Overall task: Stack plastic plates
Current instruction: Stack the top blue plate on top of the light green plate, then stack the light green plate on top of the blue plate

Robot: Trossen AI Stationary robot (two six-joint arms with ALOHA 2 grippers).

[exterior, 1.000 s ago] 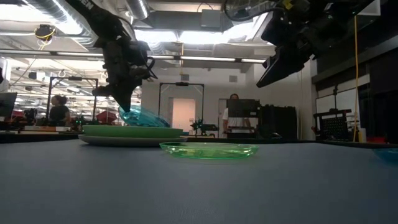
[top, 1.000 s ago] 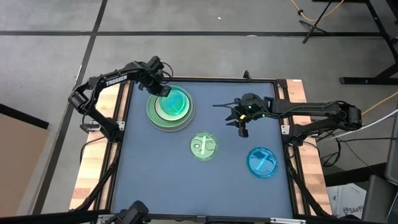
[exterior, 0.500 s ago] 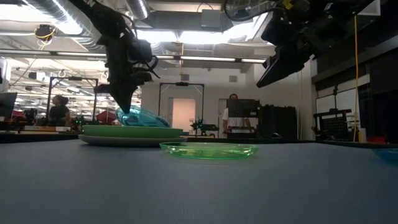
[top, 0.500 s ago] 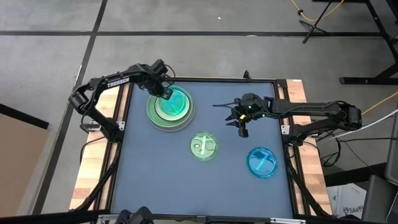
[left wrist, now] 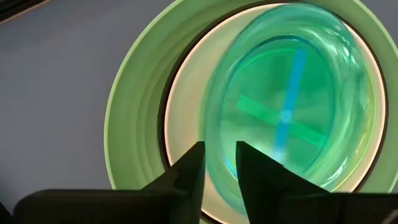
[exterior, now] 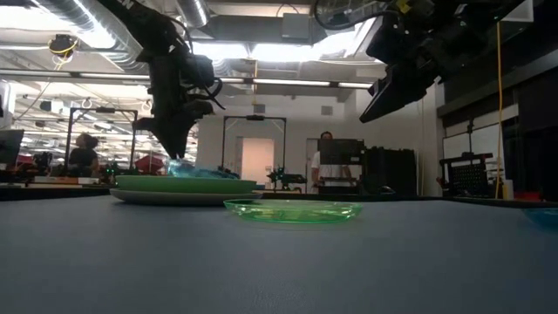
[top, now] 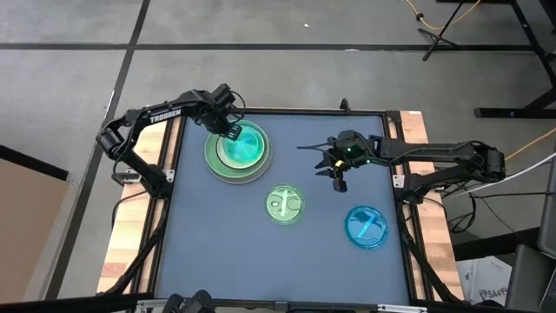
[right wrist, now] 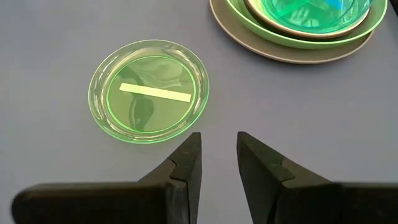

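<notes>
A stack (top: 239, 149) stands at the table's far left: a grey plate under a light green one (left wrist: 134, 112), then a white one (left wrist: 186, 106), with a dark rim showing beneath it. A translucent green plate lies on top, with a translucent cyan plate (left wrist: 286, 93) still tilted over it. My left gripper (left wrist: 219, 165) is open. Its fingers stand on either side of the cyan plate's rim, at the stack's far left side (top: 231, 131). My right gripper (top: 337, 178) is open and hovers high over the table's right half. Below it in the right wrist view lies a loose green plate (right wrist: 149, 91).
The loose translucent green plate (top: 284, 204) lies flat at the table's middle. A loose translucent cyan plate (top: 366, 227) lies flat at the near right. The blue tabletop between them is bare. People and equipment show in the room beyond the far edge (exterior: 327, 161).
The cyan plate was tilted, with its edge raised at my left gripper. It has come lower but is still tilted on the stack. My left gripper has turned slightly and stays at the plate's rim. My right arm has kept still.
</notes>
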